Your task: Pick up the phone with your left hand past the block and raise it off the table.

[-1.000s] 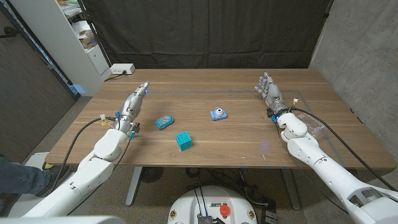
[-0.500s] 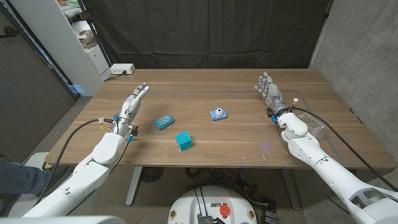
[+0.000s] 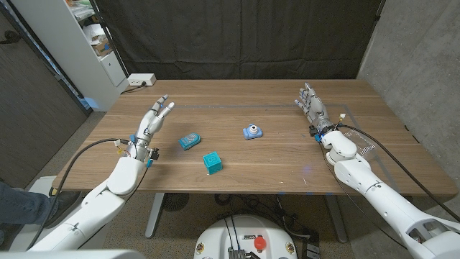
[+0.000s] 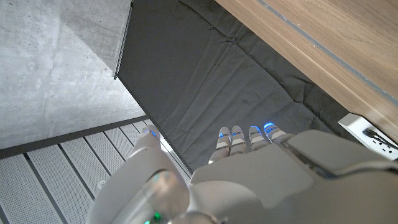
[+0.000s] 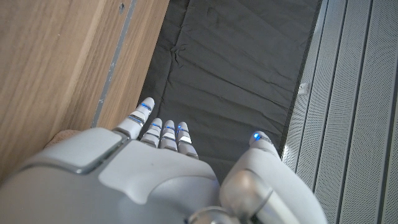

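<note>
Left hand (image 3: 153, 121) is up off the bench (image 3: 273, 162) near its left side, fingers (image 3: 164, 105) spread apart and pointing toward the far edge, holding nothing. Left wrist view agrees: fingertips (image 4: 239, 132) fanned out against the black curtain (image 4: 205, 93), nothing between them.

Phone (image 3: 190, 141) lies on the bench, a small blue toy handset, just right of the left hand and not touching it. Teal block (image 3: 211, 162) sits nearer the robot than the phone, slightly to its right, apart from it. Small blue toy camera (image 3: 252, 132) sits further right, about mid-bench, well apart from both hands.

Right hand (image 3: 313, 108) is over the bench's right side, fingers extended and slightly apart, empty. Right wrist view shows the same: fingertips (image 5: 163, 127) straight, thumb off to the side, wood grain beside them.

White power strip (image 3: 141, 80) sits at the far left corner of the bench. White shelving unit (image 3: 86, 43) stands beyond the left edge. A person's leg in dark trousers (image 3: 21, 203) shows at bottom left.
</note>
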Motion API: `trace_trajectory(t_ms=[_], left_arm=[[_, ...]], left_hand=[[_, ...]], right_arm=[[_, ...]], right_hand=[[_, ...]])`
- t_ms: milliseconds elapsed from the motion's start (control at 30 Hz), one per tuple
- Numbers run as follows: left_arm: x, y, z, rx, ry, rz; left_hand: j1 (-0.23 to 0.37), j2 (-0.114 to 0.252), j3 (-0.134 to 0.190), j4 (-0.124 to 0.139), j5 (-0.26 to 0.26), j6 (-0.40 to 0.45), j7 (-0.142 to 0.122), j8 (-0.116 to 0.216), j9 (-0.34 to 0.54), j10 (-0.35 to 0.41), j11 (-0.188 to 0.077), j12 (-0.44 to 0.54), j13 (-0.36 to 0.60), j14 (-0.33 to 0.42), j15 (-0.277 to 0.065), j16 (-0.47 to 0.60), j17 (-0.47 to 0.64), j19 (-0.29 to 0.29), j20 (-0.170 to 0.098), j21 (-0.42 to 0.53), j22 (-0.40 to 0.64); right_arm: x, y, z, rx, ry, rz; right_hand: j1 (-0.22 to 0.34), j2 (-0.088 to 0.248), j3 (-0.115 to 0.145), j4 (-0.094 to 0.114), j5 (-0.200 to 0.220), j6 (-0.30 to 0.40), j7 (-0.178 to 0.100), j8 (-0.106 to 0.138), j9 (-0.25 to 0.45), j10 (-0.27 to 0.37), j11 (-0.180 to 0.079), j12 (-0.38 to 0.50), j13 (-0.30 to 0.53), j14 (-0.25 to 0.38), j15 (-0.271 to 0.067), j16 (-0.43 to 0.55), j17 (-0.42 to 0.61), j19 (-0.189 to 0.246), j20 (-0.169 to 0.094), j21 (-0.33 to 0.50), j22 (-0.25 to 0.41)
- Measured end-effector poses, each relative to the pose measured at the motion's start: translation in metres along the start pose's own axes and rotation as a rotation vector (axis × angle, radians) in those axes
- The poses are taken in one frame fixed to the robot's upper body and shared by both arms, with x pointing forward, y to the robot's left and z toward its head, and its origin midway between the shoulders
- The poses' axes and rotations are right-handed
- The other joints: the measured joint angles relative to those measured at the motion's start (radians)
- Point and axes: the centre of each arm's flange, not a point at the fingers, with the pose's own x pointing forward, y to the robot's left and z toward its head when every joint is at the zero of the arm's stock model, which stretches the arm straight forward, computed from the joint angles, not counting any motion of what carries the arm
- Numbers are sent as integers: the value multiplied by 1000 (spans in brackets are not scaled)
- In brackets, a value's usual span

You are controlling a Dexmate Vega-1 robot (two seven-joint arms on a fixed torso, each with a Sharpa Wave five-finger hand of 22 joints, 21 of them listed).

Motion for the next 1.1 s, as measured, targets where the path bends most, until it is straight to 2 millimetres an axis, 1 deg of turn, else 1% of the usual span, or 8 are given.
trace_trajectory(t_ms=[267, 333, 367, 700, 800, 900, 1033, 1100], left_arm=[[-2, 1, 3, 55, -5, 6], [-3, 1, 4, 67, -6, 10], [-3, 1, 4, 77, -8, 13], [-4, -1, 10, 169, -25, 24], [-4, -1, 12, 191, -29, 29], [-5, -2, 13, 207, -34, 34], [-6, -2, 15, 238, -39, 41], [-7, -3, 16, 272, -44, 51]], left_hand=[[13, 3, 3, -3, -1, 0, 0, 0, 0, 0, 0, 0, 0, 3, 3, 0, 0, -3, 3, 0, 0], [18, 1, 7, -7, -4, 0, 0, 0, 0, 0, 0, 0, 0, 3, 3, 0, 0, -6, 5, 0, 0], [21, 3, 7, -7, -4, 5, -5, 0, 0, 0, 0, 0, 0, 3, 3, 0, 0, -6, 5, 0, 0], [36, 10, 11, -19, -4, 5, -5, 0, 0, 9, -2, 0, 0, 14, -7, 0, 0, -3, 9, 0, 0], [42, 8, 15, -24, -4, 7, -7, 0, 0, 11, 1, 0, 0, 19, -2, 0, 0, -4, 21, 0, 0], [48, 11, 15, -24, -4, 7, -7, 0, 0, 14, 3, 0, 0, 19, -2, 0, 0, -4, 21, 0, 0], [57, 12, 19, -28, -4, 7, -7, 0, 0, 14, 3, 0, 0, 19, -2, 0, 0, 5, 41, 4, 0], [64, 12, 22, -31, -7, 7, -7, 0, 0, 16, 10, 0, 0, 25, 4, 0, 0, 12, 52, 4, 0]], right_arm=[[-1, 0, -1, 1, 1, 2], [-1, 0, -1, 1, 1, 2], [-1, 0, -1, 1, 1, 2], [-2, -1, -3, 4, 2, 3], [-2, -1, -3, 4, 2, 3], [-2, -2, -3, 4, 2, 3], [-2, -2, -3, 5, 2, 3], [-1, -2, -3, 4, 2, 5]], right_hand=[[0, 0, 0, 0, 0, 6, -5, 0, 0, 0, 0, 0, 0, 0, 0, 0, 0, 0, 0, 0, 0], [0, 0, 0, 0, 0, 5, -5, 0, 0, 5, 6, 0, 0, 0, 0, 0, 0, 0, 0, 0, 0], [0, 0, 0, 0, 0, 5, -5, 0, 0, 5, 6, 0, 0, 2, -2, 0, 0, 0, 0, 0, 0], [0, 0, 0, 0, 0, 5, -5, 0, 0, 5, 6, 0, 0, 4, -4, 0, 0, 0, 0, 0, 0], [0, 0, 0, 0, 0, 5, -5, 0, 0, 5, 6, 0, 0, 4, -4, 0, 0, 0, 0, 0, 0], [0, 0, 0, 0, 0, 5, -5, 0, 0, 5, 5, 0, 0, 4, -4, 0, 0, 0, 0, 0, 0], [0, 0, -3, -3, 0, 5, -5, 0, 0, 5, 5, 0, 0, 4, -4, 0, 0, 0, 0, 0, 0], [0, 0, -3, -3, 0, 5, -5, 0, 0, 5, 6, 0, 0, 4, -4, 0, 0, 0, 0, 0, 0]])
